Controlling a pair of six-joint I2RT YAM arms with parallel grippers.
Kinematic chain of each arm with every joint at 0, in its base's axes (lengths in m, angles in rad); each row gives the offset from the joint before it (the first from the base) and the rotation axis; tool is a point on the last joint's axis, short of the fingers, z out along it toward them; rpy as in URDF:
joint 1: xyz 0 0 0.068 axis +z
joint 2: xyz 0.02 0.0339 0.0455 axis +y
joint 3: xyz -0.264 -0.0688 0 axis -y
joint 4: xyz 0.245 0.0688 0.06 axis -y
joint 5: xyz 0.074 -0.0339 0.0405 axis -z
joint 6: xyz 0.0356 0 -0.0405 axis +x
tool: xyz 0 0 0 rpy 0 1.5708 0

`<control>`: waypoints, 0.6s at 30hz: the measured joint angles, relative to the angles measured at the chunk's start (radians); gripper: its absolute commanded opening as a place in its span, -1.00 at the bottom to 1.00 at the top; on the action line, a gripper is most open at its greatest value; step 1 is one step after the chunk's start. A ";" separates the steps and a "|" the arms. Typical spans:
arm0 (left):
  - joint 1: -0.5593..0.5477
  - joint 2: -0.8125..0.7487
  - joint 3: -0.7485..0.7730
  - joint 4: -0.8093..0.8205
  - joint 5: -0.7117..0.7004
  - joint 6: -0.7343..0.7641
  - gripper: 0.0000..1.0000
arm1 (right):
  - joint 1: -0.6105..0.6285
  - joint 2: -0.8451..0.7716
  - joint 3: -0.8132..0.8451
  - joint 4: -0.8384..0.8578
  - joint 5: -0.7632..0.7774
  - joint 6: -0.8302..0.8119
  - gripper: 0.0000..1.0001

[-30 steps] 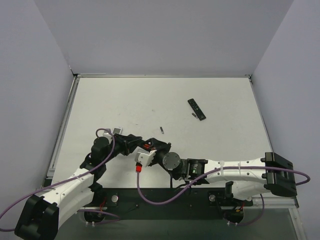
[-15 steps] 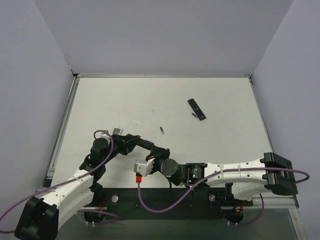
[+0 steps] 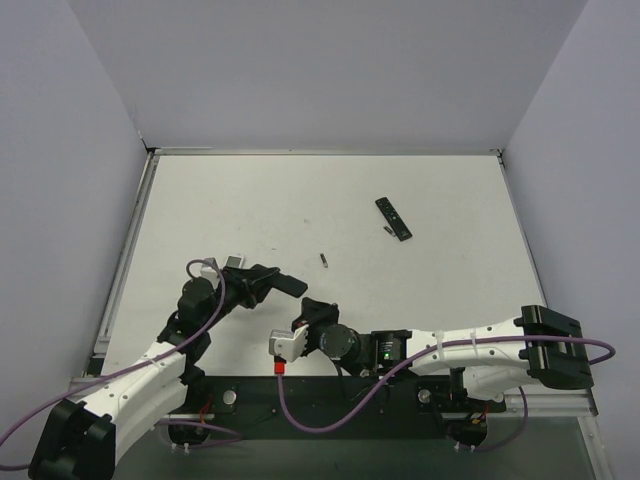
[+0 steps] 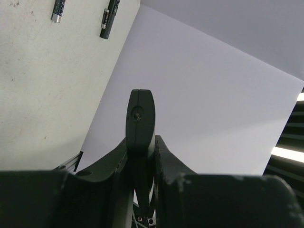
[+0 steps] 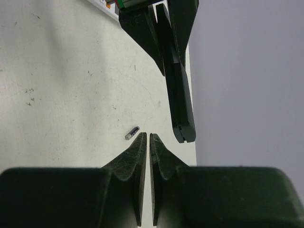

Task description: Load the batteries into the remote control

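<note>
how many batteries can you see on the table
2. A lone battery lies mid-table, just beyond the arms. A second battery lies beside the remote control, farther back on the right. More could be hidden under the arms.

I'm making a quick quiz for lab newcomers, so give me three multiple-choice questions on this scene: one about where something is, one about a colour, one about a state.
1. Where does the slim black remote control lie?
A) on the far right part of the white table
B) between the arm bases
C) under the left arm

2. What colour are the cables on the white robot arms?
A) green
B) purple
C) yellow

3. How is the left gripper?
A) wide open and empty
B) out of view
C) shut on a flat black rounded piece

Answers: 1 A, it lies well beyond both grippers. 2 B, purple loops run along both arms. 3 C, the left wrist view shows the fingers clamping the piece.
</note>
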 measured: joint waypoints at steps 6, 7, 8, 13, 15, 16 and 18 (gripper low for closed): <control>0.000 -0.006 -0.005 0.000 0.000 0.007 -1.00 | -0.002 0.000 -0.001 0.023 0.000 -0.002 -0.89; 0.000 -0.006 -0.005 -0.001 0.000 0.009 -1.00 | -0.002 0.000 -0.001 0.023 0.000 -0.002 -0.85; 0.000 -0.006 -0.005 -0.001 0.000 0.011 -1.00 | -0.003 0.000 -0.001 0.023 0.000 -0.001 -0.82; 0.000 -0.006 -0.013 0.000 -0.001 0.019 -1.00 | -0.014 0.000 -0.001 0.022 -0.003 0.014 -0.57; 0.000 -0.006 -0.016 0.000 -0.003 0.018 -1.00 | -0.015 0.000 -0.001 0.013 -0.007 0.020 -0.44; 0.001 -0.006 -0.016 0.000 -0.005 0.018 -1.00 | -0.015 0.000 -0.001 0.010 -0.009 0.023 -0.40; 0.001 -0.006 -0.016 0.001 -0.007 0.017 -1.00 | -0.015 -0.001 -0.001 0.002 -0.016 0.029 -0.33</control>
